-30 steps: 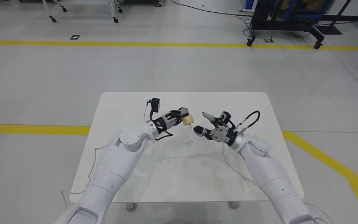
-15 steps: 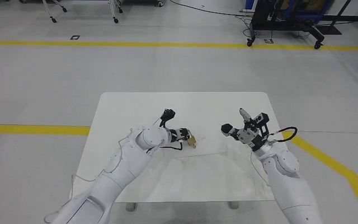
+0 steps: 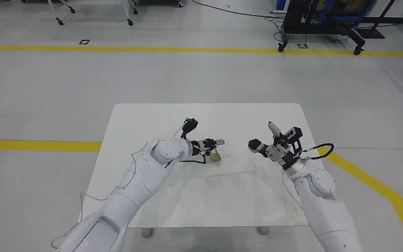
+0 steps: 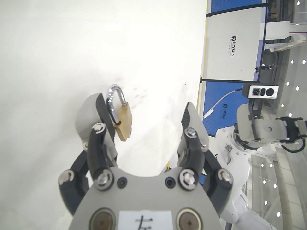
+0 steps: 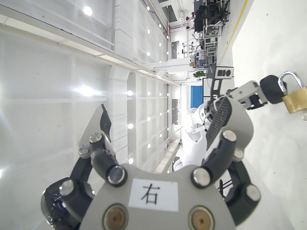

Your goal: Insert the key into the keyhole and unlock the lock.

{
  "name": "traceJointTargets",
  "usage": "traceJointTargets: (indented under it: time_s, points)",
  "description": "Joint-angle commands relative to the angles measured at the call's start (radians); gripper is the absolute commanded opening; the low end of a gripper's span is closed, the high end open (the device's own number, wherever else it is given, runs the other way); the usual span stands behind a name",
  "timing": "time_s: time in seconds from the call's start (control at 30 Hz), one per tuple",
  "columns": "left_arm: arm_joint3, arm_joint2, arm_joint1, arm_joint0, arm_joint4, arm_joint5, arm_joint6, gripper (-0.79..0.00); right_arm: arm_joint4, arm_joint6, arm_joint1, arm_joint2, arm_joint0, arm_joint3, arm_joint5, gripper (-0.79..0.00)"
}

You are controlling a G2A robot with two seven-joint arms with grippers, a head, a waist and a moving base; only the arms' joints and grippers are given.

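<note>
Two tools listed, L to R. L tool [image 4: 145, 102]: spread wide, low over bench [image 3: 252, 201], gripping nothing. Brass padlock [image 4: 123, 123]: on bench inside L jaws, touching one pad, long axis approx along that finger, shackle pointing away from wrist. R tool [image 5: 164, 106]: spread wide, empty, well apart to right. L arm nearer to padlock.

Right pincer [image 5: 163, 105] spread wide, ribbed pads [image 5: 217, 118] facing inward. Farther out, past one finger, a brass padlock [image 5: 294, 100] on the white surface [image 5: 275, 159], silver shackle [image 5: 281, 78] touching a dark fingertip [image 5: 269, 89] of the left pincer [image 5: 286, 102]. Between the fingers, far off, a bright white hall [image 5: 144, 72].
</note>
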Motion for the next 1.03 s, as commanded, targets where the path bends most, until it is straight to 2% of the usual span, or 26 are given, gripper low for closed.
traceJointTargets:
  time_s: [0.0, 0.1, 0.2, 0.33, 0.4, 0.47, 1.0]
  points:
    - [-0.063, -0.027, 0.010, 0.025, 0.002, -0.045, 0.022, 0.000, -0.052, -0.061, -0.004, -0.015, -0.004, -0.009, -0.067, 0.000]
    - [-0.148, -0.067, 0.031, 0.064, 0.063, -0.078, 0.069, 0.000, -0.063, -0.081, -0.001, 0.015, -0.002, -0.029, -0.115, 0.000]
    - [-0.287, -0.117, 0.062, 0.131, 0.220, -0.123, 0.170, 0.000, -0.090, -0.119, 0.003, 0.071, -0.024, -0.083, -0.205, 0.000]
    - [-0.528, -0.223, 0.104, 0.290, 0.430, -0.238, 0.399, 0.000, -0.197, -0.240, 0.009, 0.173, -0.075, -0.179, -0.345, 0.000]
    - [-0.583, -0.255, 0.114, 0.363, 0.466, -0.303, 0.480, 0.000, -0.221, -0.322, 0.008, 0.211, -0.091, -0.226, -0.377, 0.000]
    - [-0.581, -0.267, 0.117, 0.384, 0.446, -0.319, 0.489, 0.000, -0.232, -0.351, 0.007, 0.223, -0.100, -0.247, -0.390, 0.000]
    - [-0.583, -0.272, 0.118, 0.389, 0.453, -0.316, 0.490, -0.001, -0.249, -0.354, 0.008, 0.221, -0.101, -0.248, -0.385, -0.001]
